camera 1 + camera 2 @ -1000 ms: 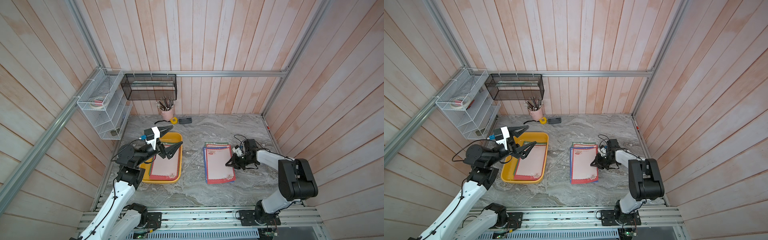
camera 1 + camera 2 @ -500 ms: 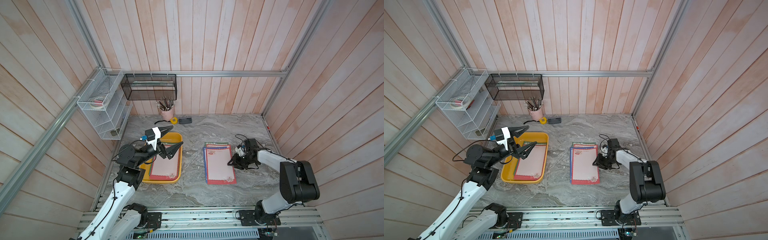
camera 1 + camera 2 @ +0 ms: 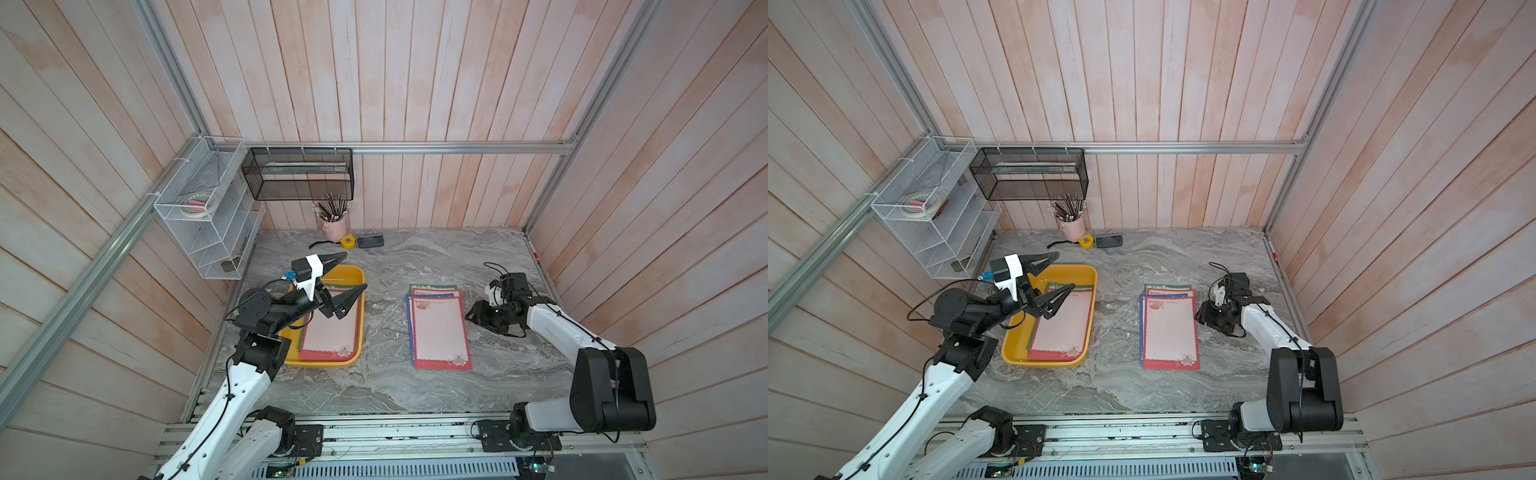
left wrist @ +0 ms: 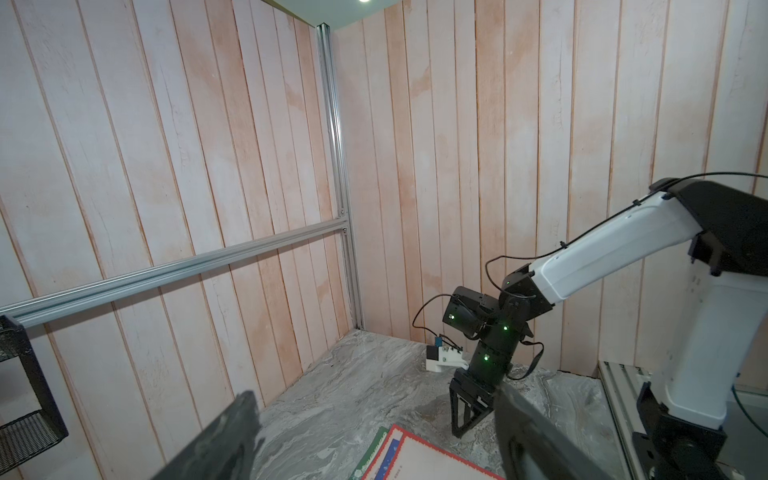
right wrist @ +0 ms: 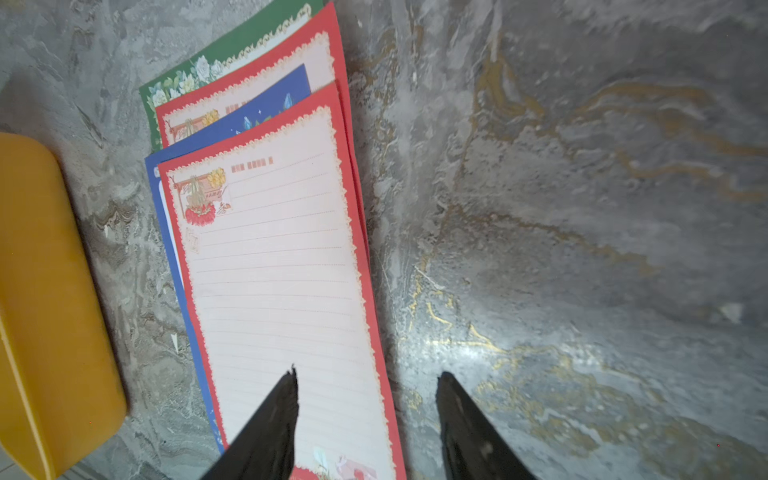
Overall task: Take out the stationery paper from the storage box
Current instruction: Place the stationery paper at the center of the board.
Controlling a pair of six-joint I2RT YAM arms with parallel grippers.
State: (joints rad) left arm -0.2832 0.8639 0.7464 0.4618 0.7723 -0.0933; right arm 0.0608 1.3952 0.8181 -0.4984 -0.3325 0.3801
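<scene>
While the left gripper (image 3: 355,271) hangs wide open over the shallow yellow plastic tray (image 3: 328,363), the right gripper (image 5: 369,372) sits parted and empty, straddling an edge of the red-bordered floral paper stack (image 5: 270,270).

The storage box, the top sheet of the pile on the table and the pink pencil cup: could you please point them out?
storage box (image 3: 322,363): a top view, its near yellow rim.
top sheet (image 3: 439,332): a top view, its pale centre.
pink pencil cup (image 3: 335,229): a top view, its pink side.
</scene>
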